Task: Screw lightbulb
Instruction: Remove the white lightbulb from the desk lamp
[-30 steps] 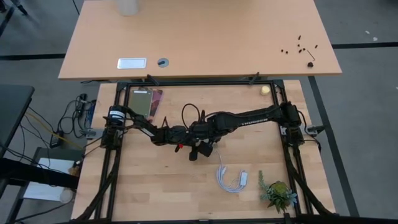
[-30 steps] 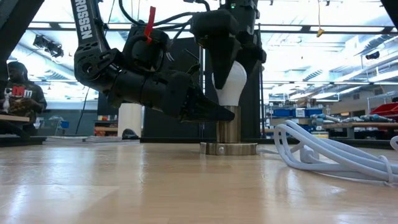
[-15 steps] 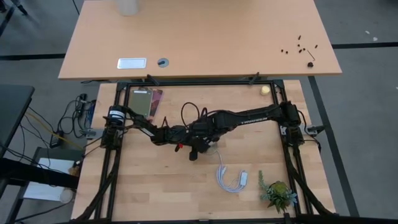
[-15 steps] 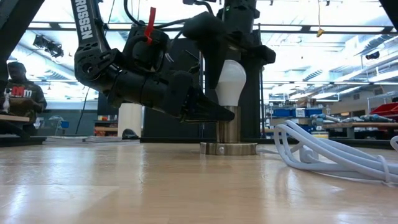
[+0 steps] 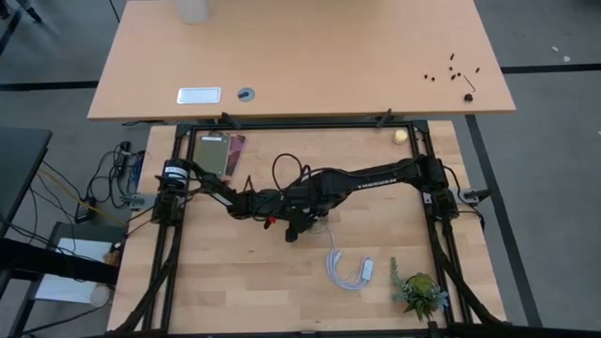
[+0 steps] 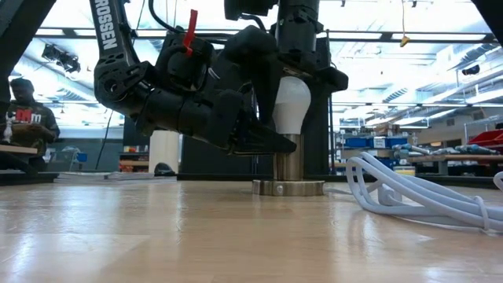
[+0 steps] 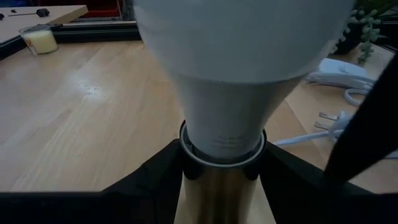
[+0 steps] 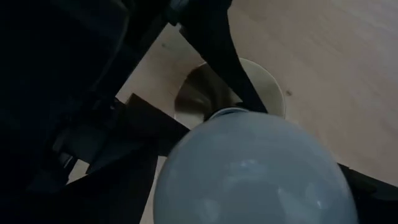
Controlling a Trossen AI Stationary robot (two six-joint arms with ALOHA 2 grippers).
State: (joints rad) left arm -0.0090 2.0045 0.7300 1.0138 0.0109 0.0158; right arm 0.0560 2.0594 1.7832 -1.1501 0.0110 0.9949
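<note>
Right now, from the low camera, I see the coiled white cable (image 6: pixel 424 192) lying nearest on the bench (image 6: pixel 157 236). Past it stands the metal socket post (image 6: pixel 288 167) on its round base, with the lightbulb (image 6: pixel 290 104) seated upright in its top. My left claw (image 6: pixel 271 141) comes in low from the side and its dark fingers (image 7: pixel 155 168) clamp the post just under the bulb's neck, as the left wrist camera shows. My right claw (image 6: pixel 295 75) reaches down from above, fingers spread wide around the bulb's dome; I cannot tell whether they touch the glass. From above, both arms meet at the middle of the bench, with a small plant (image 5: pixel 420 292) at the near right corner. Beyond the bench, a person (image 6: pixel 23 118) sits in the room's far left.
</note>
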